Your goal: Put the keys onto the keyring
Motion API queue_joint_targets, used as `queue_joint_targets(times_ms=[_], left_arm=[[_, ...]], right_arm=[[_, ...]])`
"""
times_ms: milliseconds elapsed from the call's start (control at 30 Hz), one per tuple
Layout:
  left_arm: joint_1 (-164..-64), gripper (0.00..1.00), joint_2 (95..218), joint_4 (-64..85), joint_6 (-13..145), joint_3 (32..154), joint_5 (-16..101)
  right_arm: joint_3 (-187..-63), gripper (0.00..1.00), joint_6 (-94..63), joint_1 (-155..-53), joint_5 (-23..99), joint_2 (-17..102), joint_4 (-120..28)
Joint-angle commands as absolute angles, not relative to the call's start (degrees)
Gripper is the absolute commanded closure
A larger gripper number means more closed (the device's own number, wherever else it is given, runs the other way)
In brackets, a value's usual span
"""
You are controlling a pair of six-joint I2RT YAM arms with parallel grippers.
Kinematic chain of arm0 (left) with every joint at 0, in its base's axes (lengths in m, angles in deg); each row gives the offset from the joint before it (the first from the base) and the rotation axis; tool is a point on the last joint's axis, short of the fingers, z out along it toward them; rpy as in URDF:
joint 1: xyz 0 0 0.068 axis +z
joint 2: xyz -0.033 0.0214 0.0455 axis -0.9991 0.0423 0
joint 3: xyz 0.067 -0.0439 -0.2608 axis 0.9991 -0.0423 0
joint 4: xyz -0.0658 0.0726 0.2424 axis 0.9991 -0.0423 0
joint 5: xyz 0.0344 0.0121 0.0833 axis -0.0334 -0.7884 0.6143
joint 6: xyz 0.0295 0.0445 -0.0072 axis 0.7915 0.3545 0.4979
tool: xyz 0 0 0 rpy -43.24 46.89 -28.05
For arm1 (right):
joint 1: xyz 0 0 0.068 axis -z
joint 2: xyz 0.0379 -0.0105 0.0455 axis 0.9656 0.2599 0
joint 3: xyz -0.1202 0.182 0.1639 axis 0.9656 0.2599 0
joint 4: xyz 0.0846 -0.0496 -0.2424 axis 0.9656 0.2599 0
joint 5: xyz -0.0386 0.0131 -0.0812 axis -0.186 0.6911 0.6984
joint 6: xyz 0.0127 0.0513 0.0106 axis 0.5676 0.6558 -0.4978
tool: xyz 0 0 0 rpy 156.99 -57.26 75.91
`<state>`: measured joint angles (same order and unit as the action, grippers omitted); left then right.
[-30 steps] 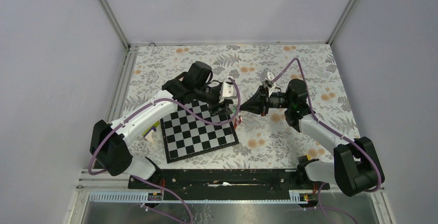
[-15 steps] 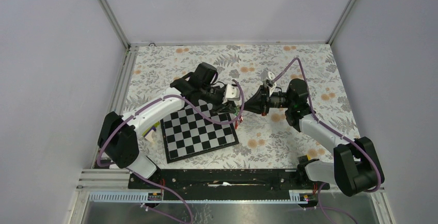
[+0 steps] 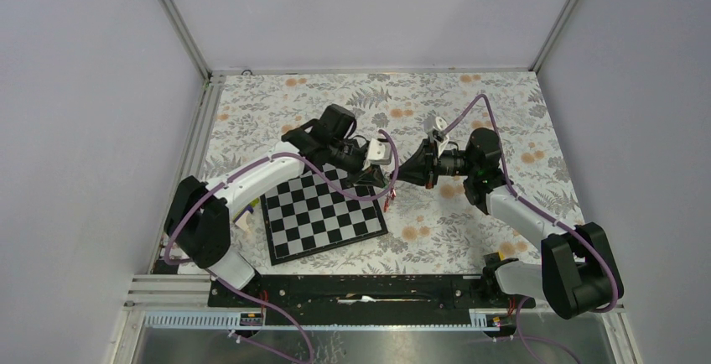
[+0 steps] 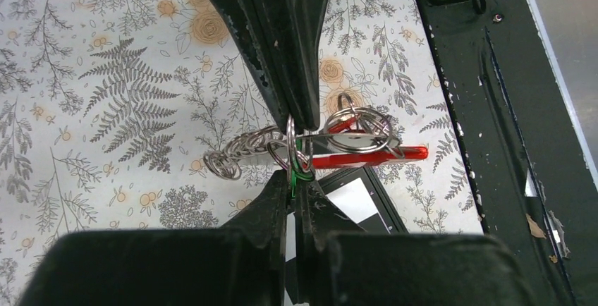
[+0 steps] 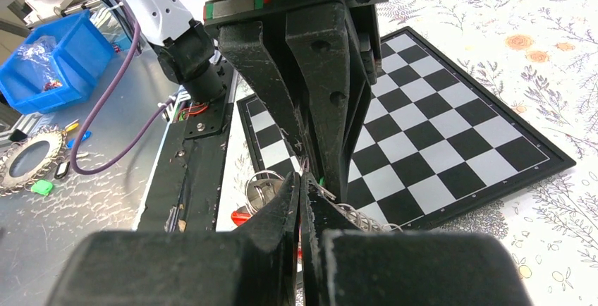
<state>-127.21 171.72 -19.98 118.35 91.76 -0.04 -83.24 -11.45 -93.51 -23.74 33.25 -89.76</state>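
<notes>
My left gripper [image 3: 380,178] and right gripper [image 3: 397,174] meet tip to tip just off the far right corner of the chessboard [image 3: 323,213]. In the left wrist view the left gripper [image 4: 296,183] is shut on a green-headed key [image 4: 292,179]. The right gripper [image 4: 301,120] comes down from above, shut on a thin metal ring [image 4: 290,140]. Between them hang steel rings [image 4: 359,128], a short chain [image 4: 236,156] and the red keyring [image 4: 370,156]. The right wrist view shows the right gripper [image 5: 300,179] shut, with the left fingers [image 5: 324,87] just behind. No other keys show.
The chessboard [image 5: 437,144] lies flat on the floral cloth. The black base rail [image 3: 360,288] runs along the near edge. A small yellowish object [image 3: 246,211] lies left of the board. A blue bin [image 5: 42,59] stands off the table.
My left arm has swung a little to the right, bringing its gripper against the right gripper's tip. The right arm has hardly moved.
</notes>
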Motion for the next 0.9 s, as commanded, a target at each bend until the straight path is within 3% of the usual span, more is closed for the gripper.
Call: queue_joint_targets(times_ms=[0,200,600,867], left_arm=[[-127.77,1.00,172.90,-18.13,116.67,91.45,-2.19],[-128.55,1.00,174.16,-18.00,115.10,92.57,-2.50],[-128.11,0.78,171.53,-17.95,114.27,92.93,3.90],[-125.81,0.74,166.77,-21.34,115.62,94.69,13.13]], right_arm=[[-83.63,1.00,-12.09,-93.19,-24.35,32.88,-93.57],[-83.39,1.00,-12.98,-93.13,-24.04,33.42,-92.95],[-83.69,1.00,-16.39,-93.06,-23.77,32.06,-89.55],[-83.94,1.00,-17.22,-92.92,-23.94,31.94,-88.68]])
